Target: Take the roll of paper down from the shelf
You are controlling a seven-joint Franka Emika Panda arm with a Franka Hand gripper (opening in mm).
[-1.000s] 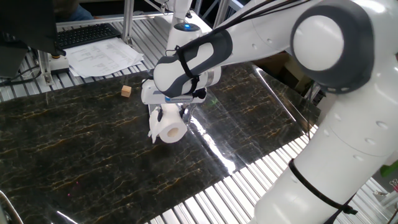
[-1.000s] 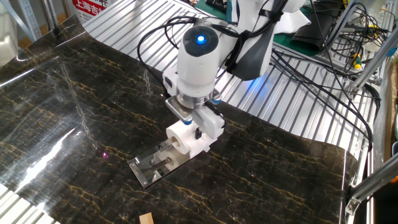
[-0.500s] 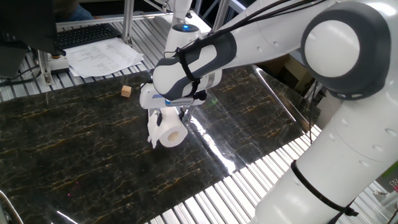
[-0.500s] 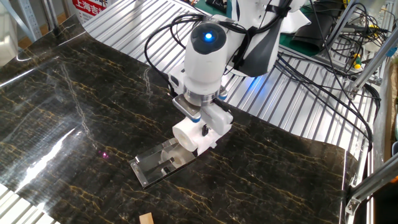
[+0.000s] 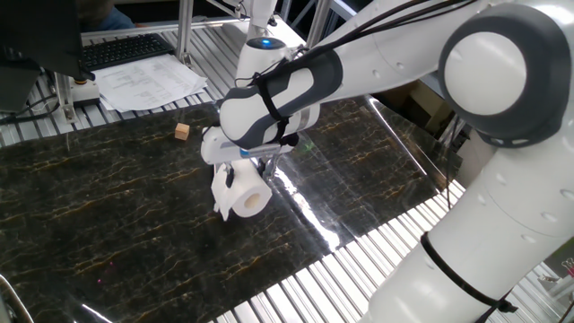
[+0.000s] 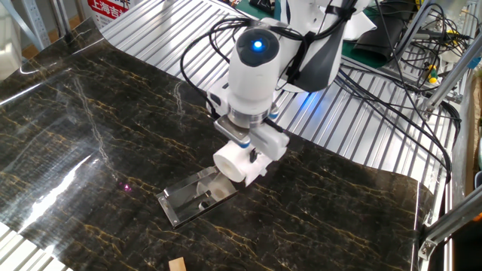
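desk edge: the dark marble-look desk (image 5: 108,224) ends up front where ribbed metal slats begin, so there's plenty of bare top on the near side.
roll of paper: the white roll of paper (image 5: 244,195) is pinched in the tool, hollow end facing out, loose tail hanging on its left. In the other fixed view the roll of paper (image 6: 235,161) hangs just past the shelf's far end.
tool: the tool (image 5: 248,172) has its fingers clamped on the roll, pointing down.
shelf: the shelf (image 6: 194,197), a grey plate, stands on the desk beside the roll.
further back: small wooden cube (image 5: 182,132), then printed sheets (image 5: 148,82) and a keyboard (image 5: 126,48), well apart from the arm.
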